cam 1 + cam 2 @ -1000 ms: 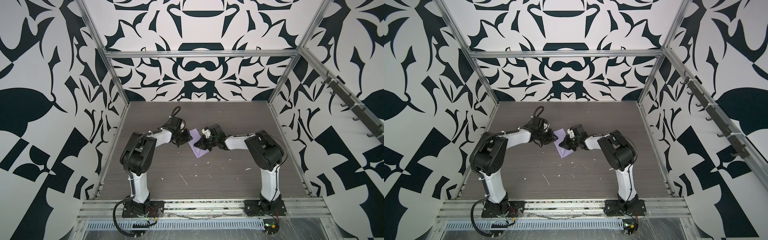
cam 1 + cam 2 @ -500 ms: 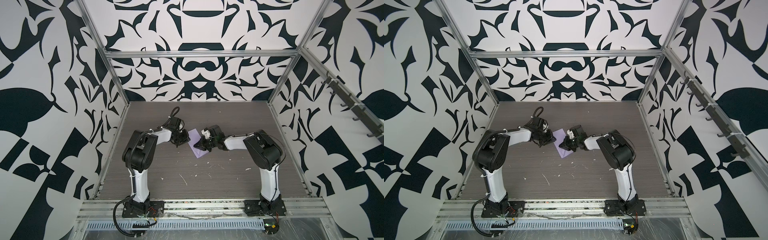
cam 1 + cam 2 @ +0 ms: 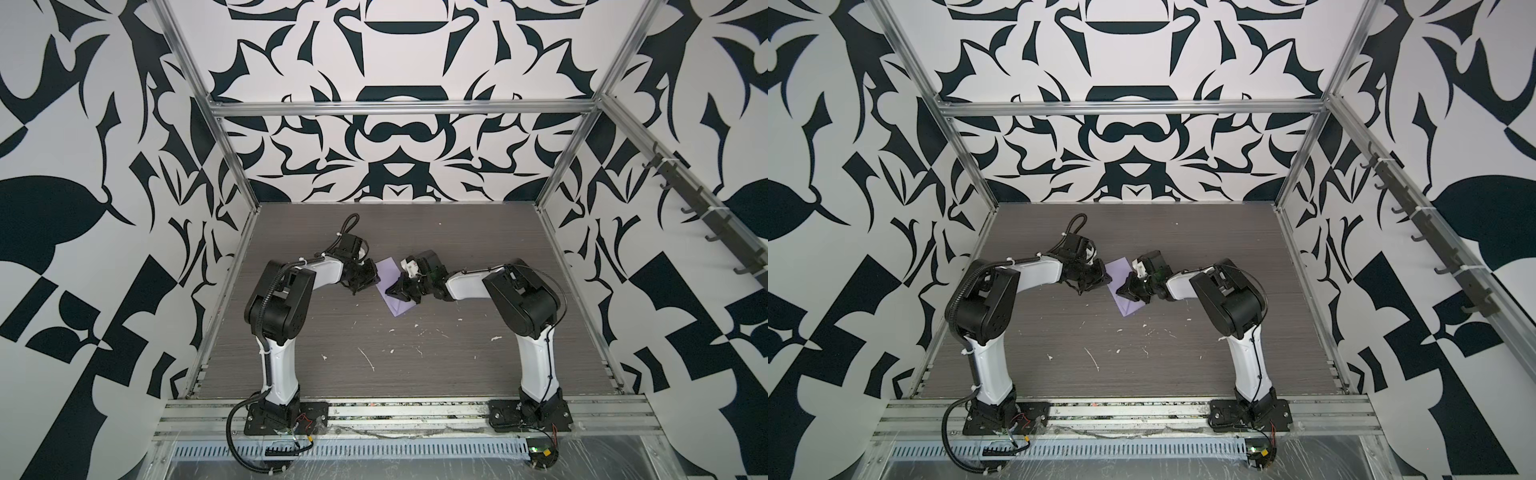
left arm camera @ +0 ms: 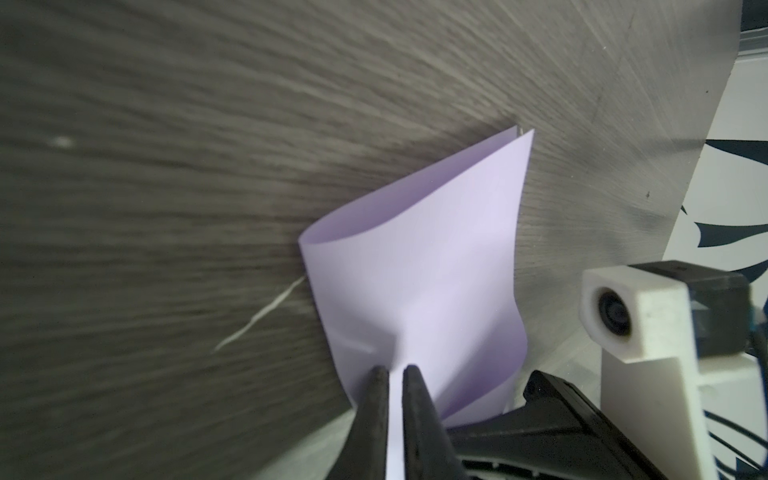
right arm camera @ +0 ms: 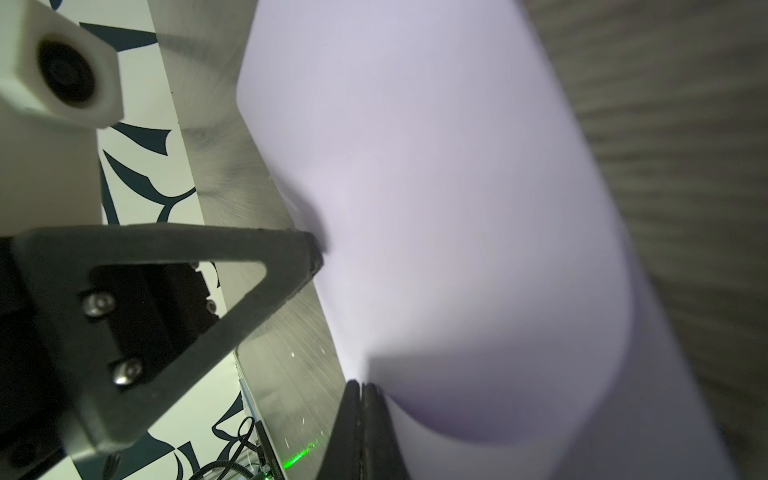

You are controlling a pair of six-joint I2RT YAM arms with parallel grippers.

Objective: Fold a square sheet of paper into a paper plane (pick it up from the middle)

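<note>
The square sheet of paper is lilac and bent over on itself into two loose layers at mid-table, between my two grippers. In the left wrist view the paper curves up from the tabletop, and my left gripper is shut on its near edge, with a thin strip of paper between the fingers. My right gripper reaches over the paper and is shut at the same edge, which runs into its tips. No paper plane shape shows.
Small white flecks lie scattered on the grey wood-grain tabletop in front of the paper. Patterned walls and metal posts close in the sides and back. Both arm bases stand on the front rail.
The left gripper's jaws have narrowed onto the paper's edge, and the left arm has shifted slightly. The right gripper has stayed shut in place.
</note>
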